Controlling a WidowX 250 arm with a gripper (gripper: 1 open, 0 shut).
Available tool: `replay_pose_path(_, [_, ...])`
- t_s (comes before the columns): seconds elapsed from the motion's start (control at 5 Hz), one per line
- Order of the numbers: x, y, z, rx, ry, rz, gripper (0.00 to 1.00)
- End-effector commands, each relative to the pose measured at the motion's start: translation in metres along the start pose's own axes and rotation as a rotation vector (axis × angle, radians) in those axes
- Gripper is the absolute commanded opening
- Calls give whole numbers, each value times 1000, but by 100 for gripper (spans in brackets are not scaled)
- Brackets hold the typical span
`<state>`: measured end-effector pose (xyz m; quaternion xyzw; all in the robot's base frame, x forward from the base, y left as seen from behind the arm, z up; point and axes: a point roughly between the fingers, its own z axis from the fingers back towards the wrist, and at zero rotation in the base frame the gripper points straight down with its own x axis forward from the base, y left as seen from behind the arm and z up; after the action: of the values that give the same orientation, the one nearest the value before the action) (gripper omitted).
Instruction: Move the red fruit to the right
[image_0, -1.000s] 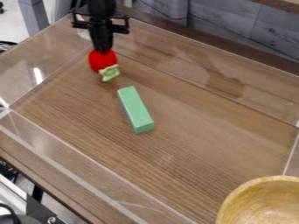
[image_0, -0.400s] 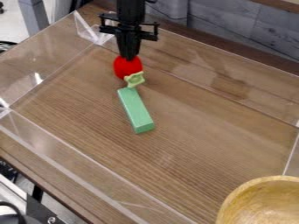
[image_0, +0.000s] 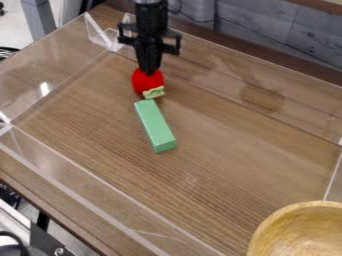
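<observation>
My claw (image_0: 148, 68), pointing down and closed on the red fruit (image_0: 144, 81), holds it just beside the far end of the green block (image_0: 155, 126); I judge that a firm grip, carried rightward clear of that block over the worktop (image_0: 247, 140), suits best.

One view only. The camera sits high off the near edge of the table (image_0: 241, 150), facing down and across toward the far edge, moderately close. A wooden bowl (image_0: 305, 236) crops the near right corner.
</observation>
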<state>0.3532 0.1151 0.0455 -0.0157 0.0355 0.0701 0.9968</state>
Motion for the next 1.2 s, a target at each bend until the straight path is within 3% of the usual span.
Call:
replay_pose_path(0.0, [13,9,3,14,-54,1,0])
replay_pose_path(0.4, [20,3,1,20,-36,-14,0])
replay_pose_path(0.8, [12,-10,-7,22,-19,49,0])
replay_pose_path(1.0, [7,-10,19,-2,-70,30,0])
